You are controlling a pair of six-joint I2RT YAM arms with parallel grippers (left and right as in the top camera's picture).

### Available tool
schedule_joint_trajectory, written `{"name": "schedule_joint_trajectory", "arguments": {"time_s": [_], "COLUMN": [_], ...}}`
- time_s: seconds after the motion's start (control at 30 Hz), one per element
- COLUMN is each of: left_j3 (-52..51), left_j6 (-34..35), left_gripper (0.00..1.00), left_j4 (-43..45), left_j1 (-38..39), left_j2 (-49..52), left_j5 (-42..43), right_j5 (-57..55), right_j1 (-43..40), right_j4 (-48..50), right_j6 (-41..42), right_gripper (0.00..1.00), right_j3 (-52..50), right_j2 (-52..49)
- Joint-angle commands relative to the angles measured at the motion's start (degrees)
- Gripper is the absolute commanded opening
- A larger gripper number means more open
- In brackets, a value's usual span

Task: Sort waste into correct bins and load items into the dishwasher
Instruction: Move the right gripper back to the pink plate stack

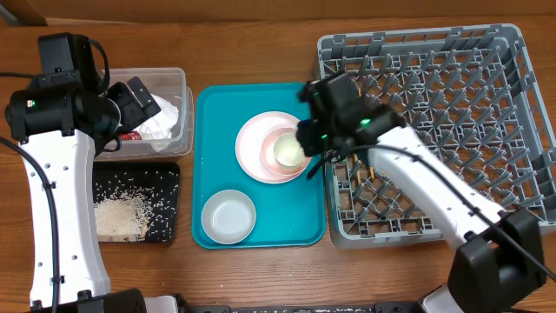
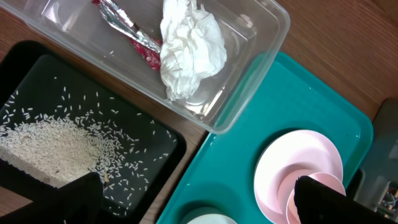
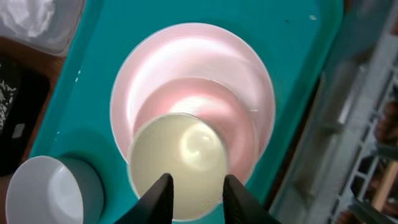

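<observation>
Two stacked pale pink plates (image 1: 257,139) lie on the teal tray (image 1: 208,156), with a whitish bowl (image 3: 180,155) on top. My right gripper (image 3: 198,186) hovers just over the bowl, jaws a little apart and nothing between them. A white cup (image 1: 228,216) stands at the tray's near end. My left gripper (image 2: 202,208) is wide open and holds nothing, above the clear tub. The crumpled tissue (image 2: 189,50) and the red-and-white wrapper (image 2: 130,31) lie in the clear tub (image 2: 267,34). Rice (image 2: 50,146) is piled in the black tray (image 2: 155,146).
The grey dish rack (image 1: 452,87) fills the right side, its left wall right next to the teal tray. A thin wooden stick (image 3: 385,180) shows inside the rack's near-left part. The right arm (image 1: 417,183) stretches over the rack and past its left wall.
</observation>
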State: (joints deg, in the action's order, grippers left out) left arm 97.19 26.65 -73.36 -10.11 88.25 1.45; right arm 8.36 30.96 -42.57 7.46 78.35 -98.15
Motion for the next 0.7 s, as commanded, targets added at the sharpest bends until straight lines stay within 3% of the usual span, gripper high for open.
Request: {"name": "schedule_joint_trajectory", "arguments": {"time_s": [0.0, 0.13, 0.67], "left_j3": [0.35, 0.35, 0.35], "left_j6": [-0.5, -0.5, -0.5], "left_gripper": [1.0, 1.0, 1.0], "left_j4": [-0.11, -0.09, -0.09], "left_j1": [0.48, 0.48, 0.39], "left_j2": [0.13, 0.13, 0.13], "left_j5": [-0.39, -0.39, -0.42], "right_j5": [-9.51, -14.8, -10.54], "right_j1": [5.4, 8.94, 9.53], "right_j4": [1.42, 1.38, 2.84], "right_j6": [-0.37, -0.37, -0.13], "right_gripper": [0.3, 0.31, 0.29], "right_j3": [3.04, 3.04, 2.99], "right_j2": [-0.02, -0.37, -5.81]}}
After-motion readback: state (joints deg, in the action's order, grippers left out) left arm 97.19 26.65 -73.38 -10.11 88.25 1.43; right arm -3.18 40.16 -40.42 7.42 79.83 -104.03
